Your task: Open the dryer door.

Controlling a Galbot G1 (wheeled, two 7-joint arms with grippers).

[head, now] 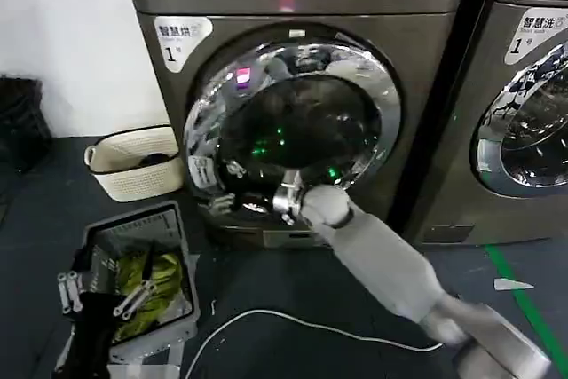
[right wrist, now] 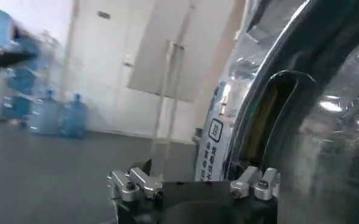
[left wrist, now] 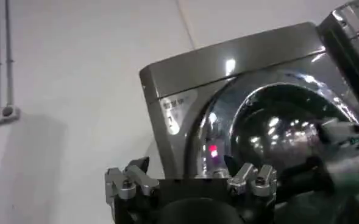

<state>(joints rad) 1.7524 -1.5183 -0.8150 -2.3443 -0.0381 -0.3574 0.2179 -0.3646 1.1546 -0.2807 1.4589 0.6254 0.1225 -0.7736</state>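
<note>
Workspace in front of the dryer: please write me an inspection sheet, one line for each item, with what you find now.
Surface: dark floor, with a green tape strip on the robot's right.
Job's things: dryer door looks shut against the machine; chrome ring reflects the room.
Clutter: cream basket left of the dryer; grey crate with yellow-green cloth in front of it.
Grippers: right gripper sits at the lower rim of the door; left gripper is open, held back and facing the dryer.
Cables: white cable lies curved on the floor.
Surroundings: second machine on the right; white wall on the left.
</note>
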